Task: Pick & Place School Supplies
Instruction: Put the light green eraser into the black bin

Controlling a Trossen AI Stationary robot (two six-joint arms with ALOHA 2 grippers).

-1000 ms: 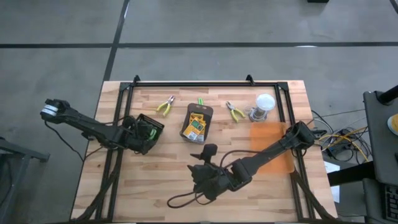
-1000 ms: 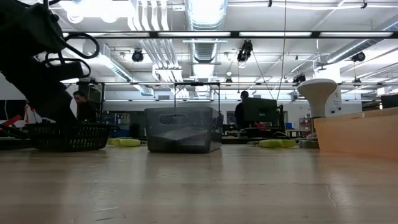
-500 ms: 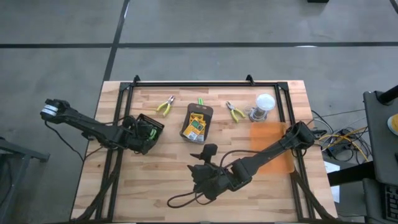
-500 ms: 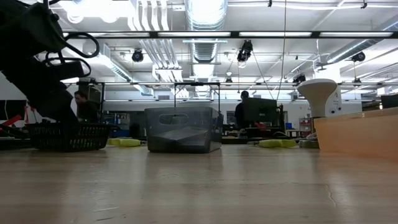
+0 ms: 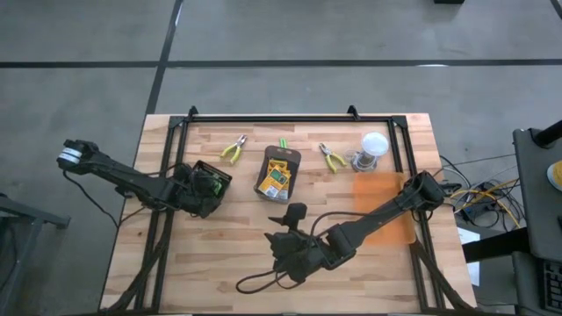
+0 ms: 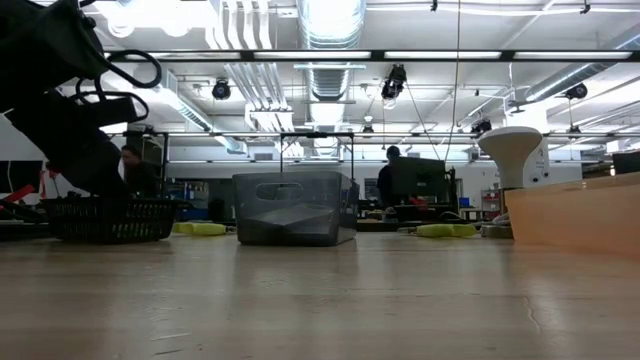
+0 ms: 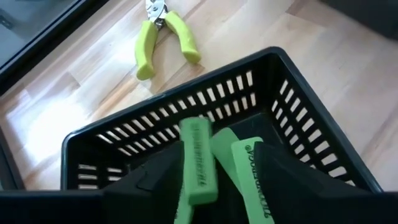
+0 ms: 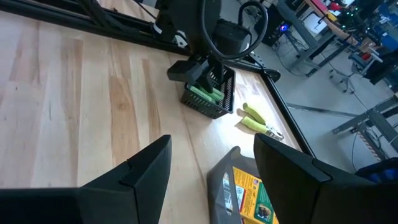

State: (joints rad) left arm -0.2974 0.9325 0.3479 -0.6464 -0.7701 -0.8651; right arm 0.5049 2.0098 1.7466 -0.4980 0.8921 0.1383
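Wooden surface, black-framed along its far edge, with bare planks toward the near edge.

You had the left gripper (image 7: 214,186) over the small black basket (image 5: 213,180) near the left edge, fingers parted around a green stick (image 7: 198,160) with two more beside it in the basket. Your right gripper (image 8: 211,174) waited open at the bare near-centre. The crayon boxes (image 5: 277,174) sat in the grey tray (image 5: 289,155) at mid-surface, pliers (image 5: 233,149) on one side and a second pair (image 5: 332,158) on the other. The low view showed you the workshop and people behind.
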